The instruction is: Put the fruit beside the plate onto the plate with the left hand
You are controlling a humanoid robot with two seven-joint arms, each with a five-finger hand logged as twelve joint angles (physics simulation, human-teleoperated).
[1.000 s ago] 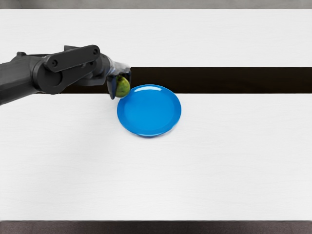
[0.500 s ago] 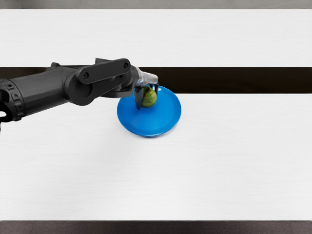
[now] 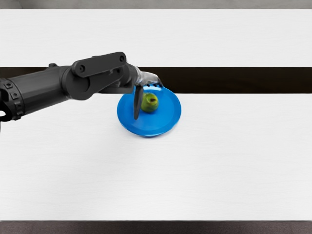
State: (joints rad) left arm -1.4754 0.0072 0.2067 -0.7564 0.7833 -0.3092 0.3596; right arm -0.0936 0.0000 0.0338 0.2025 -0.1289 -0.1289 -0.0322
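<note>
The small green fruit [image 3: 149, 102] sits on the blue plate [image 3: 163, 118], near the plate's middle, slightly above the centre. It has a rounded body with a darker dip on top, and it rests on the plate's surface with blue showing around most of it. The left hand [image 3: 145, 84] hangs just over and beside the fruit, above the plate's far left edge. Its fingers are loosened and spread apart rather than closed around anything: one dark finger [image 3: 136, 105] points straight down just left of the fruit, with its tip over the plate, while the lighter, shorter fingers reach out above the top of the fruit. Whether any of them touches the fruit is hard to tell, but none wraps it. The black arm [image 3: 48, 88] comes in from the left edge, running at a slight upward slant towards the hand, with a flat plate-like link bolted along its upper side. The plate lies on a white table [image 3: 219, 161], close to its far edge. Behind that edge runs a dark gap [image 3: 234, 80], and past it another white surface [image 3: 195, 39] spans the width of the view.
</note>
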